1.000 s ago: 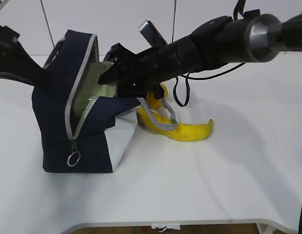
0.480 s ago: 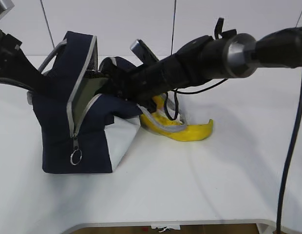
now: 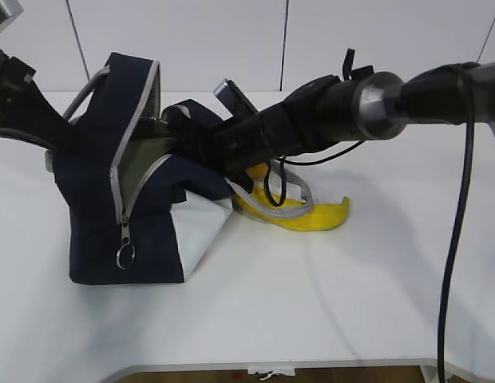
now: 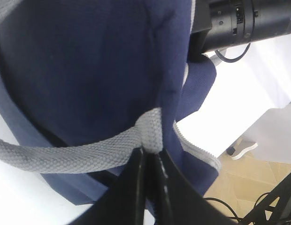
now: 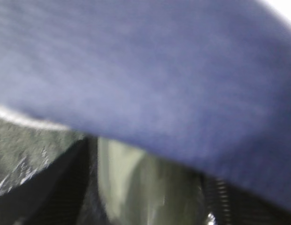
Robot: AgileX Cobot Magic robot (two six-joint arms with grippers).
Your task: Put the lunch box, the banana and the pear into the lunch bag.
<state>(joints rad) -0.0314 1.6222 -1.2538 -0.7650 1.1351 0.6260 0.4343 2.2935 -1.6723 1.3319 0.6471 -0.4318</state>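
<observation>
The white table (image 3: 327, 303) fills the scene, and on its left side stands the lunch bag (image 3: 96, 231), navy with white side panels, its zipped mouth gaping open toward the right and its metal ring pull (image 3: 125, 255) hanging low on the near face. The right arm (image 3: 327, 112) stretches in from the far right and runs leftward into that mouth, so the right gripper (image 5: 150, 187) is inside the bag; its wrist view shows blurred navy fabric overhead, dark fingers (image 5: 65, 187) at the left and right edges standing partly apart, and a pale green lunch box (image 5: 136, 183) between them, but the blur hides whether the pads actually press on it. The left arm (image 3: 24, 104) comes in at the far left beside the bag, and the left gripper (image 4: 148, 164) is pinched closed on the grey webbing handle (image 4: 89, 152) where the strap meets the navy cloth, holding that side of the bag up. To the right of the bag, partly under the right arm, the banana (image 3: 307, 215) lies on the table with another grey handle loop (image 3: 271, 209) draped over it. Just behind it a yellow-orange shape, apparently the pear (image 3: 255, 169), is mostly hidden by the arm.
</observation>
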